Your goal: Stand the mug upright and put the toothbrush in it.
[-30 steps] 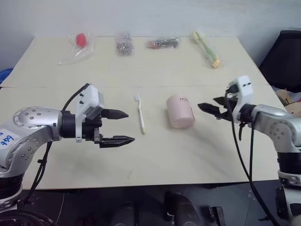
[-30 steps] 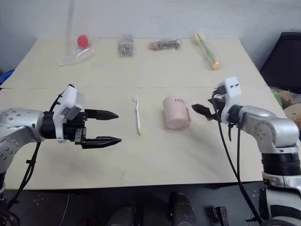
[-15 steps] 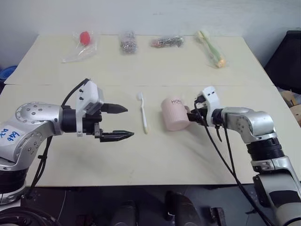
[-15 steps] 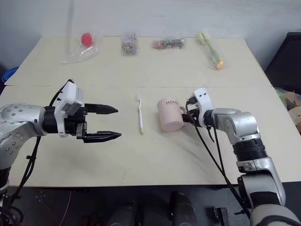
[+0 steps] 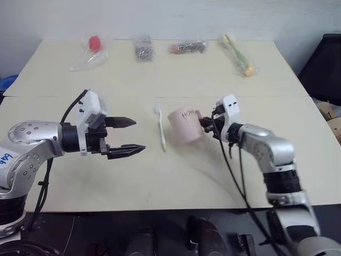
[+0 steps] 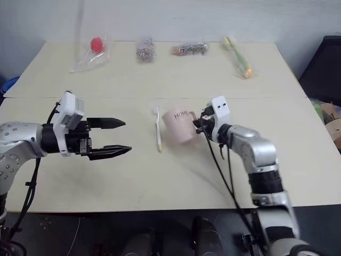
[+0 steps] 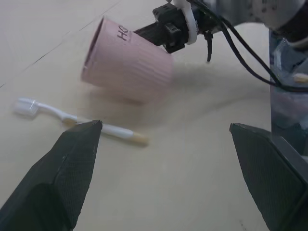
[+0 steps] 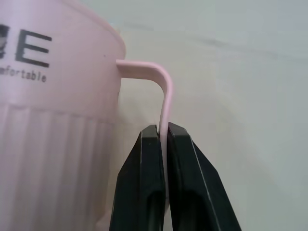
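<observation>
The pale pink mug (image 5: 186,126) is tilted at the table's middle, its rim raised and turned to the left. My right gripper (image 5: 205,124) is shut on the mug's thin handle (image 8: 166,96), and the black fingers (image 8: 147,183) pinch it from both sides. The toothbrush (image 5: 161,128), with its white head and pale yellow handle, lies flat just left of the mug, head pointing away from me. My left gripper (image 5: 131,136) hovers open and empty left of the toothbrush, pointing toward it. The left wrist view shows the mug (image 7: 127,60) above the toothbrush (image 7: 82,122).
Several clear bags line the far table edge: one with a red item (image 5: 91,49), one with metal pieces (image 5: 141,49), another (image 5: 187,48), and one with a yellow-green item (image 5: 237,55). A black object (image 5: 326,64) stands off the table's right side.
My right gripper moved left to the mug and shut on its handle. The mug has shifted left toward the toothbrush and tipped up. The left gripper stays open.
</observation>
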Tool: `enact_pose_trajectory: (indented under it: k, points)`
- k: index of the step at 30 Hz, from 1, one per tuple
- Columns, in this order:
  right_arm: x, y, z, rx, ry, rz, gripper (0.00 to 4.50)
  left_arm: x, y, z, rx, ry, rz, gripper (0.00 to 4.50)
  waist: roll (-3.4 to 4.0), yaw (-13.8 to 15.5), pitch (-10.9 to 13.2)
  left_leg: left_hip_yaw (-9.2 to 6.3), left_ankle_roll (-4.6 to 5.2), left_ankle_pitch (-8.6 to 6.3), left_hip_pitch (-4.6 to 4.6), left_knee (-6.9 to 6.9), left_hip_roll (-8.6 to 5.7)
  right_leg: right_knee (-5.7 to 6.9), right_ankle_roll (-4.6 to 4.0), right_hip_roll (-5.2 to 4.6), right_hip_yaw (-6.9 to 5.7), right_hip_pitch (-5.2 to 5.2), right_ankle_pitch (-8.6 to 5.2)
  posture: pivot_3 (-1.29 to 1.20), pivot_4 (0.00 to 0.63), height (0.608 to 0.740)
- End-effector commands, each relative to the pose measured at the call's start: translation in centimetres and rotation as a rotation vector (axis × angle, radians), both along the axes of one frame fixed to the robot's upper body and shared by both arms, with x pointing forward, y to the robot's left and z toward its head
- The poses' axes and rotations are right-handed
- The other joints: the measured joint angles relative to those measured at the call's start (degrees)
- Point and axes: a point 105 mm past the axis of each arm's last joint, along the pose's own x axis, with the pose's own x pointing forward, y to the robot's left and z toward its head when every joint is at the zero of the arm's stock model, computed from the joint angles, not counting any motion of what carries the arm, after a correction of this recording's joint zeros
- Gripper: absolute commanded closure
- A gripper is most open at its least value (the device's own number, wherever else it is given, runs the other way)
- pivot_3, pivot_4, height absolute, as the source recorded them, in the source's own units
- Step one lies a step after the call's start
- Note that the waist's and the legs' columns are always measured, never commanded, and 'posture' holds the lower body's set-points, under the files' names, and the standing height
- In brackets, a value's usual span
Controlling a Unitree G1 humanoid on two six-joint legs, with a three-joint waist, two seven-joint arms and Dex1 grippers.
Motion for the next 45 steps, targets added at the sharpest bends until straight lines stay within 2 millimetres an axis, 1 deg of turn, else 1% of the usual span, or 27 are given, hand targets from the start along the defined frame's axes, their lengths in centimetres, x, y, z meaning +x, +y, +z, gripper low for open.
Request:
enact_pose_trajectory:
  k: [1,2,4,6,8,10,12,16,19,23,25,27,30,31,36,37,40,41,45]
  points:
    - [-0.4,-0.3,2.8,0.050,-0.271,-0.120,4.48,-0.3,0.1,0.7,-0.023,-0.017,-0.001,0.00,0.00,-0.03,0.00,0.01,0.00,0.00,-0.04,0.03,-0.01,-0.01,0.00,0.00,0.00,0.00,0.00,0.00,0.150,0.740]
    - [-0.4,-0.6,2.7,0.043,-0.324,-0.162,4.48,-0.3,0.0,0.8,-0.026,-0.013,-0.003,0.00,0.00,-0.12,0.00,0.00,0.00,0.00,-0.04,0.03,-0.01,-0.01,0.00,0.00,0.01,0.00,0.00,0.00,0.150,0.740]
    - [-0.7,-0.7,1.7,-0.008,-0.395,-0.193,4.48,-0.3,-0.1,0.9,-0.034,-0.008,-0.007,0.00,0.02,-0.19,0.01,0.00,-0.01,0.01,-0.02,0.00,0.00,0.01,0.00,0.02,0.03,-0.02,0.00,0.00,0.150,0.740]
    - [-1.1,-0.4,0.4,-0.049,-0.433,-0.199,4.48,-0.3,-0.4,1.0,-0.042,-0.001,-0.020,0.00,0.02,-0.28,0.01,0.00,-0.02,0.01,-0.01,0.01,0.00,0.01,0.00,0.02,0.03,-0.02,0.00,0.00,0.150,0.740]
    - [-1.5,0.4,-1.1,-0.108,-0.460,-0.174,4.48,-0.3,-0.7,0.9,-0.041,0.002,-0.035,0.00,0.02,-0.53,0.01,0.00,-0.02,0.01,0.01,0.00,0.01,0.01,0.00,0.03,0.04,-0.01,0.00,0.00,0.150,0.740]
    - [-1.7,0.9,-1.8,-0.121,-0.468,-0.156,4.48,-0.2,-0.8,0.9,-0.038,0.003,-0.039,0.00,0.03,-1.16,0.01,0.00,-0.03,0.02,0.04,-0.02,0.03,0.02,0.00,0.04,0.07,-0.01,0.00,0.00,0.150,0.740]
    - [-2.1,1.1,-2.1,-0.091,-0.458,-0.139,4.48,-0.1,-1.1,1.0,-0.040,0.002,-0.051,0.00,0.03,-1.53,0.01,-0.05,-0.03,0.02,0.10,-0.03,0.04,0.03,0.00,0.06,0.11,0.02,-0.01,0.00,0.150,0.740]
    - [-3.4,2.2,-2.4,-0.048,-0.428,-0.045,4.48,0.1,-1.2,1.1,-0.039,0.000,-0.059,0.00,0.03,-1.55,0.01,-0.15,-0.04,0.02,0.26,-0.11,0.08,0.06,-0.03,0.10,0.28,0.02,-0.02,0.00,0.150,0.740]
    - [-3.8,3.6,-3.0,-0.038,-0.397,0.021,4.48,0.2,-1.0,1.1,-0.033,-0.002,-0.054,0.00,0.03,-1.53,0.01,-0.10,-0.03,0.02,0.32,-0.10,0.07,0.11,-0.03,0.10,0.36,0.03,-0.02,0.00,0.150,0.740]
    - [-3.5,5.6,-3.8,-0.028,-0.360,0.066,4.48,0.1,-0.8,1.1,-0.030,-0.001,-0.052,0.00,0.03,-1.66,0.01,-0.08,-0.03,0.02,0.38,-0.11,0.09,0.13,-0.04,0.11,0.41,0.04,-0.03,0.00,0.150,0.740]
    - [-3.1,5.9,-4.4,-0.045,-0.353,0.055,4.48,0.0,-0.7,1.1,-0.025,0.000,-0.052,0.00,0.03,-1.74,0.01,-0.05,-0.03,0.02,0.40,-0.12,0.10,0.14,-0.05,0.13,0.45,0.04,-0.03,0.00,0.150,0.740]
    - [-2.7,5.2,-4.8,-0.084,-0.371,0.015,4.48,0.0,-0.7,1.2,-0.021,0.002,-0.050,0.00,0.03,-1.73,0.01,-0.05,-0.04,0.02,0.42,-0.13,0.09,0.15,-0.07,0.12,0.46,0.04,-0.04,0.00,0.150,0.740]
    - [-2.5,3.9,-4.8,-0.095,-0.390,-0.036,3.71,-0.2,-0.6,1.2,-0.018,0.005,-0.048,0.00,0.03,-1.55,0.01,-0.04,-0.04,0.02,0.43,-0.12,0.09,0.16,-0.07,0.11,0.49,0.04,-0.04,0.00,0.150,0.740]
    - [-2.7,3.7,-4.7,-0.099,-0.400,-0.036,3.39,-0.2,-0.6,1.2,-0.017,0.006,-0.045,0.00,0.04,-1.40,0.02,-0.06,-0.03,0.02,0.41,-0.11,0.07,0.17,-0.06,0.08,0.51,0.04,-0.04,0.00,0.150,0.740]
    - [-3.7,3.2,-4.2,-0.118,-0.447,-0.035,1.52,-0.4,-0.5,1.1,-0.018,0.010,-0.038,0.00,0.04,-1.47,0.01,-0.07,-0.03,0.02,0.40,-0.11,0.06,0.16,-0.06,0.08,0.55,0.04,-0.04,0.00,0.150,0.740]
    - [-3.9,3.1,-4.2,-0.121,-0.451,-0.033,1.23,-0.4,-0.5,1.1,-0.019,0.011,-0.038,0.00,0.04,-1.45,0.01,-0.08,-0.03,0.02,0.40,-0.11,0.07,0.15,-0.06,0.08,0.56,0.04,-0.04,0.00,0.150,0.740]
    - [-4.5,2.7,-3.5,-0.132,-0.471,-0.029,0.16,-0.4,-0.5,1.0,-0.021,0.012,-0.038,0.00,0.04,-1.46,0.02,-0.07,-0.04,0.02,0.40,-0.11,0.07,0.16,-0.07,0.09,0.58,0.04,-0.04,0.00,0.150,0.740]
    - [-4.7,2.6,-3.3,-0.139,-0.480,-0.025,0.04,-0.4,-0.6,0.9,-0.020,0.013,-0.040,0.00,0.04,-1.43,0.02,-0.07,-0.03,0.02,0.40,-0.11,0.07,0.16,-0.07,0.09,0.58,0.04,-0.04,0.00,0.150,0.740]
    - [-4.9,1.3,-1.5,-0.144,-0.509,-0.055,0.04,-0.1,-0.7,0.8,-0.026,0.011,-0.047,0.00,0.04,-1.41,0.02,-0.08,-0.03,0.02,0.40,-0.10,0.07,0.16,-0.07,0.09,0.61,0.04,-0.04,0.00,0.150,0.740]
